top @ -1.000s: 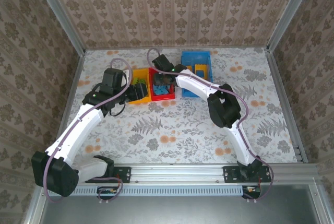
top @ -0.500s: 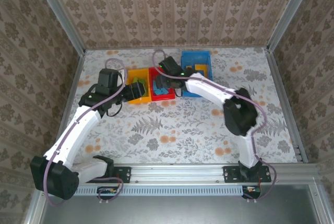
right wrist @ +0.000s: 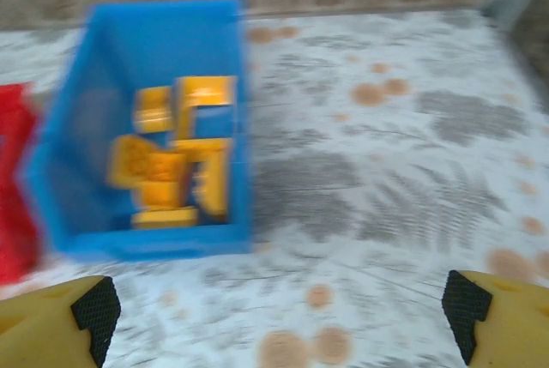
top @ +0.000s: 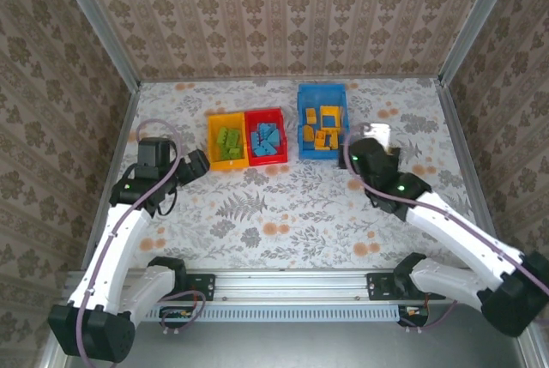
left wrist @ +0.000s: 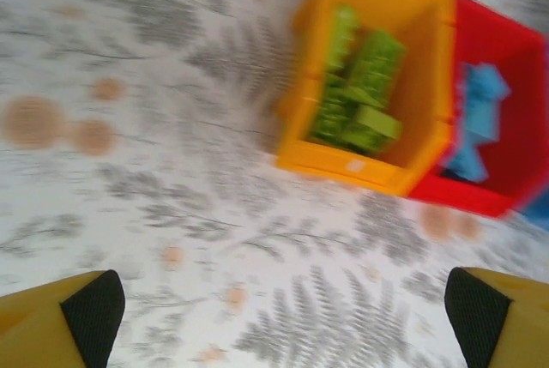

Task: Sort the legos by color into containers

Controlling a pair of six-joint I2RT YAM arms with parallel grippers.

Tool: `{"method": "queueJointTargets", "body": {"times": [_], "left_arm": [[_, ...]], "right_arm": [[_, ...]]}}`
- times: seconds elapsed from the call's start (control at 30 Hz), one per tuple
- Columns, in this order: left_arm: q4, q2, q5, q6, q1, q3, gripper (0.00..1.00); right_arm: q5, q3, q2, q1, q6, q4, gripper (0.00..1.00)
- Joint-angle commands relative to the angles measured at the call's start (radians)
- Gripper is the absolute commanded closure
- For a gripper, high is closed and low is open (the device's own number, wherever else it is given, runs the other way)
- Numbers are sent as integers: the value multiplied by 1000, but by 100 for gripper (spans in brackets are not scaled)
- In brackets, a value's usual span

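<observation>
Green legos (left wrist: 356, 98) fill the yellow bin (left wrist: 360, 171), blue legos (left wrist: 480, 115) the red bin (left wrist: 506, 51), orange legos (right wrist: 167, 166) the blue bin (right wrist: 146, 33), at twelve o'clock. Left gripper (left wrist: 283, 308) and right gripper (right wrist: 281, 310) spread wide, empty. One careless swing could tip a bin.

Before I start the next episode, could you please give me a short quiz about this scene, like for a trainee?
1. Which colour of legos lies in the blue bin? A green, B blue, C orange.
2. True or false: the left gripper and the right gripper are both open and hold nothing.
3. Fill in: the green legos lie in the ____ bin.
Key: 1 C. 2 true. 3 the yellow bin.
</observation>
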Motion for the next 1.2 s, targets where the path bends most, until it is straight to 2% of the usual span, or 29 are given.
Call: {"method": "queueJointTargets", "body": {"times": [0.0,0.07,0.13,0.23,0.27,0.37,0.47,0.53,0.67,0.73,0.8,0.93,0.97,1.03,1.07,1.17], "left_arm": [[37,-15,-345,51,16,-93,0],[240,-39,-387,220,17,-198,0],[355,-25,-462,281,26,-266,0],[576,68,-362,419,75,-346,0],[631,105,-350,441,81,-362,0],[787,258,-319,476,113,-369,0],[901,409,-244,514,153,-324,0],[1037,480,-204,537,165,-308,0],[1188,603,-111,558,201,-264,0],[1168,627,-65,582,197,-241,0],[1249,616,-25,634,171,-292,0],[1506,616,-21,641,165,-438,0],[1621,651,-40,651,166,-468,0],[1546,629,-48,632,165,-453,0],[1596,645,-53,643,163,-461,0],[1579,640,-48,636,166,-459,0]], "right_arm": [[31,-202,-158,-160,-96,88,0],[-24,-322,-222,-261,-153,244,0],[-68,-389,-205,-341,-205,370,0],[-155,-389,-64,-424,-243,443,0],[-191,-400,-18,-435,-275,505,0],[-277,-462,137,-455,-338,843,0],[-333,-389,285,-486,-331,926,0],[-386,-386,373,-514,-307,1093,0],[-469,-350,477,-528,-309,1114,0],[-485,-432,523,-521,-320,1313,0],[-445,-511,555,-523,-307,1494,0],[-429,-490,544,-523,-299,1430,0],[-413,-466,537,-522,-293,1376,0],[-400,-424,550,-506,-310,1315,0],[-395,-406,548,-498,-317,1276,0],[-383,-402,548,-492,-321,1275,0]]}}
